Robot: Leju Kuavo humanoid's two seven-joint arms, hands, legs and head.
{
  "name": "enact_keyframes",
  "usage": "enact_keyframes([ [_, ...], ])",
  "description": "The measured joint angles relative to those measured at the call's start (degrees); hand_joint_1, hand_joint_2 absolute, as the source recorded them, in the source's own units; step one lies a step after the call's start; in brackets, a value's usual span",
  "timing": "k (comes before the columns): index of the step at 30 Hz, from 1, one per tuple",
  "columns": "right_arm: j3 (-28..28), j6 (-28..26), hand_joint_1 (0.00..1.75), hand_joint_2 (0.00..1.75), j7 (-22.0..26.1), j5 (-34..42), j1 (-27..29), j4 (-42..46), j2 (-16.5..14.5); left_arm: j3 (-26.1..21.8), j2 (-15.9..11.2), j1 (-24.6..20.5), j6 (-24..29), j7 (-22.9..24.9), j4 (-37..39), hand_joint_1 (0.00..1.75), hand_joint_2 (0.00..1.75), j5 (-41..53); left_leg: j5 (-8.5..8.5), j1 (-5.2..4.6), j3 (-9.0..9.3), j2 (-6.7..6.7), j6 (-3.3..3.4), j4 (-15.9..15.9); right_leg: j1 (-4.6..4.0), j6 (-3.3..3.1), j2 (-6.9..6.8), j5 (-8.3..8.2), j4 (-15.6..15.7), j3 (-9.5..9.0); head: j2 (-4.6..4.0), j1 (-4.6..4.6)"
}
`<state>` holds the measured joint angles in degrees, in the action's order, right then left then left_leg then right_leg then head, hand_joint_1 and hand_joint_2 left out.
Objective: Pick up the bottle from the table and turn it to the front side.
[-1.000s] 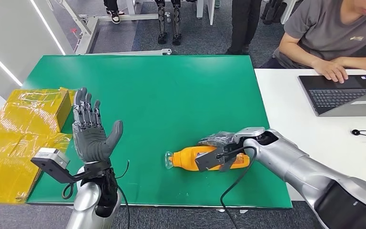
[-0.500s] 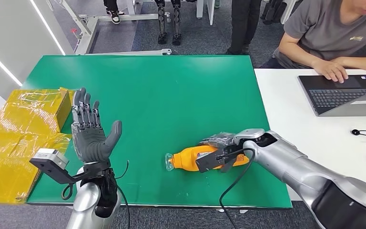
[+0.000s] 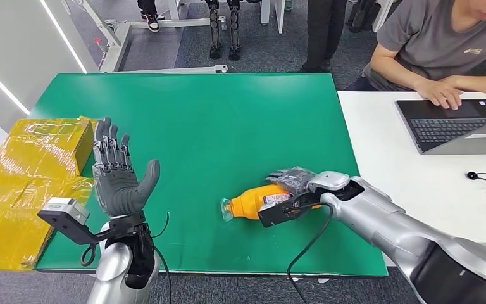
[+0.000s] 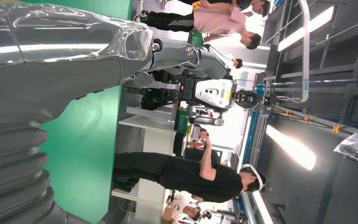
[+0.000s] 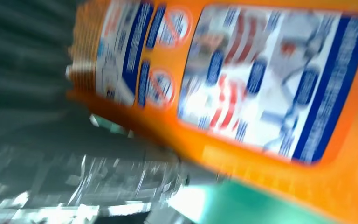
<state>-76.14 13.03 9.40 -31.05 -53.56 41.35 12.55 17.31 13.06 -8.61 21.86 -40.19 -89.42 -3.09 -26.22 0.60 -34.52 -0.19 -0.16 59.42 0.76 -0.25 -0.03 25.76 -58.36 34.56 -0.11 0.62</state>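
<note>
Head view: orange plastic bottle with a clear cap (image 3: 253, 204) lies on its side on the green-topped table (image 3: 228, 126), near the table's front edge, right of centre, cap end pointing toward the robot's left. Right hand (image 3: 289, 180) is wrapped over the bottle's base end, dark fingers (image 3: 286, 173) curled across the far side of the body, so it is grasping the bottle. A white label patch shows on the bottle's upper side just beside the hand. Whether the bottle is touching the table or slightly raised, cannot tell.

Left hand (image 3: 119, 172) is raised at the table's front left corner, palm facing in, fingers spread and upright, holding nothing. Well apart from the bottle.

Right wrist view: blurred close-up of the bottle (image 5: 242, 93), orange body with a white and blue printed label facing the camera, green table below it.

Left wrist view: grey ribbed cover of the left hand (image 4: 32, 93), green table behind it, people standing in the background.

Yellow taped cardboard box (image 3: 31, 171) sits on the table's left end, beside the left hand. A person in a grey shirt (image 3: 443, 44) sits at the adjacent white desk (image 3: 405, 164) with one hand on a dark open laptop (image 3: 455, 126).
</note>
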Motion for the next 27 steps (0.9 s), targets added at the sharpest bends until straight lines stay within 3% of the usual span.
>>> enact_keyframes([
  [9,2.68,-9.47,0.00,1.75,-5.01,-5.55,3.27,0.00,0.02,0.00,0.03,0.62,-1.19,0.00,-0.69,0.00,1.75,0.37,-0.01,0.00,0.02,0.01,0.00,0.00,0.00,0.00,0.02,0.00,0.02,0.01,0.00,0.00],
  [27,9.01,-9.06,0.00,1.75,-7.33,-10.28,7.33,3.33,1.33,0.02,0.27,0.21,-1.29,0.01,-0.59,0.00,1.75,-0.44,0.00,0.00,0.12,0.07,0.01,0.01,0.00,0.01,0.06,0.00,0.04,-0.07,0.00,0.00],
])
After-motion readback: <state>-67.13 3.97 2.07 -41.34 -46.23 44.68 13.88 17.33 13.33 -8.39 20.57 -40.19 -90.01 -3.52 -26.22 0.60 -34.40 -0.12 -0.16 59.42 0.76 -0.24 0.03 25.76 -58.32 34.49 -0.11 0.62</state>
